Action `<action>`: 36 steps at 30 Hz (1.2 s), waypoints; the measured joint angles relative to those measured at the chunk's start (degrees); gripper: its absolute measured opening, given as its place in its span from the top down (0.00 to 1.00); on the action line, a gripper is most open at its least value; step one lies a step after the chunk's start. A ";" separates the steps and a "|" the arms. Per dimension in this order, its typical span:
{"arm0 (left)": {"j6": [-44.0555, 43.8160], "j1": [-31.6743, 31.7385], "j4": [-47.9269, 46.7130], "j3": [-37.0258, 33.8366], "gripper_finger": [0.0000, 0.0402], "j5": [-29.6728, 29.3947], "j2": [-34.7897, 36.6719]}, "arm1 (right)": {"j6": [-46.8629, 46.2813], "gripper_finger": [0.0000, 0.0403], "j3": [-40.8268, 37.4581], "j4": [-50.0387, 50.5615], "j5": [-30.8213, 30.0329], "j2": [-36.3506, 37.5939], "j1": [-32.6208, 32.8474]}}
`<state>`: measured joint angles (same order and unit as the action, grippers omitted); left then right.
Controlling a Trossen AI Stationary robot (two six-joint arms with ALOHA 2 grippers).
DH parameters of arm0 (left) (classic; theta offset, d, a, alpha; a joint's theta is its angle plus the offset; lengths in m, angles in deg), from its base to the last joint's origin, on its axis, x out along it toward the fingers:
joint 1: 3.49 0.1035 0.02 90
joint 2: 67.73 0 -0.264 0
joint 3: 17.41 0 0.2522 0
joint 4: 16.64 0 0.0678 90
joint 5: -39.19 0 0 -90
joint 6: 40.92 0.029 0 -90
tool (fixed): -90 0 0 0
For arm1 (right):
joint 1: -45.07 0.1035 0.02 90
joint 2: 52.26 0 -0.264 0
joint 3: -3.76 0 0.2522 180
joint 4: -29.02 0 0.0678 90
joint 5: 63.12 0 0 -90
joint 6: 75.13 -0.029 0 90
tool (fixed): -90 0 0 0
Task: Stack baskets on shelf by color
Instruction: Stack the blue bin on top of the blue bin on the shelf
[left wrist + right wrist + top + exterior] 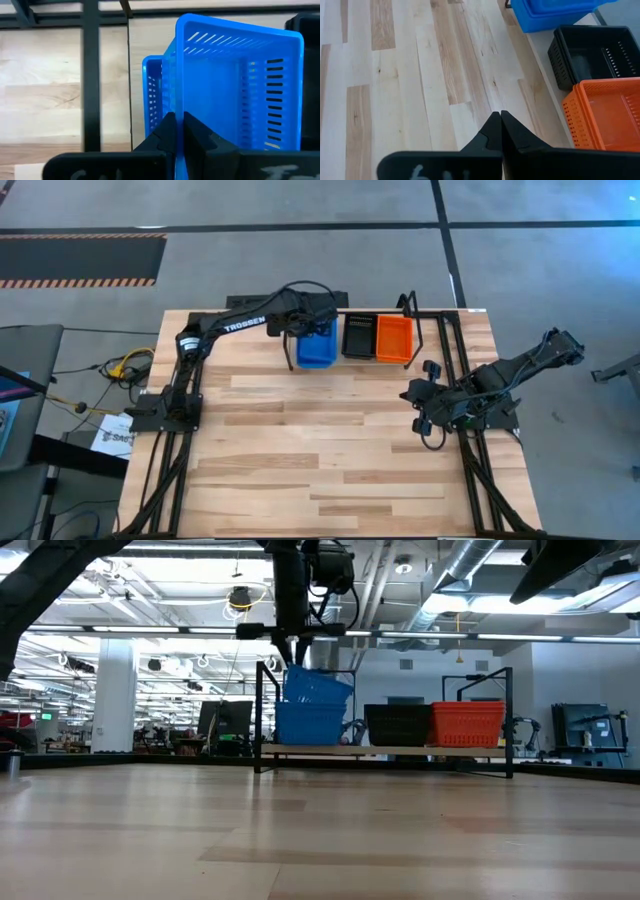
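Left end effector (179, 131): we pinch the tilted blue basket (235, 85) rim, upper centre.
Handling: light, stiff plastic, likely slippery.
Right end effector (499, 131): closed, empty, right.

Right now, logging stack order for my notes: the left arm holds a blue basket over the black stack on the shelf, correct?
Not quite. The left fingers hold the tilted blue basket over the blue stack, not the black stack; the low view shows it.

grey floor (300, 260), exposed ceiling ducts (470, 570)
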<state>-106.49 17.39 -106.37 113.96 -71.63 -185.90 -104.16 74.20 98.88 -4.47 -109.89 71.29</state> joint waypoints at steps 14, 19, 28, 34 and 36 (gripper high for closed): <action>2.52 0.22 4.03 -5.39 1.00 2.28 -0.09 | 0.06 0.99 0.00 0.00 0.00 0.00 0.01; 7.04 0.22 3.98 -5.39 0.97 2.51 -0.09 | 0.15 0.99 0.00 0.00 0.00 0.00 0.00; 9.49 0.34 3.98 -5.39 0.75 1.79 -0.09 | 0.02 0.99 0.00 0.00 0.00 0.00 -0.01; 9.23 0.55 3.79 -4.45 0.65 2.87 -0.09 | -0.92 0.98 0.00 0.02 0.00 0.00 -0.01; 10.34 0.57 3.89 -3.08 0.64 3.85 -0.09 | -0.92 0.98 0.00 0.02 0.00 -0.02 0.01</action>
<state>-96.15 17.96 -102.47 110.88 -67.78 -185.99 -105.08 74.20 98.90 -4.47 -109.91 71.30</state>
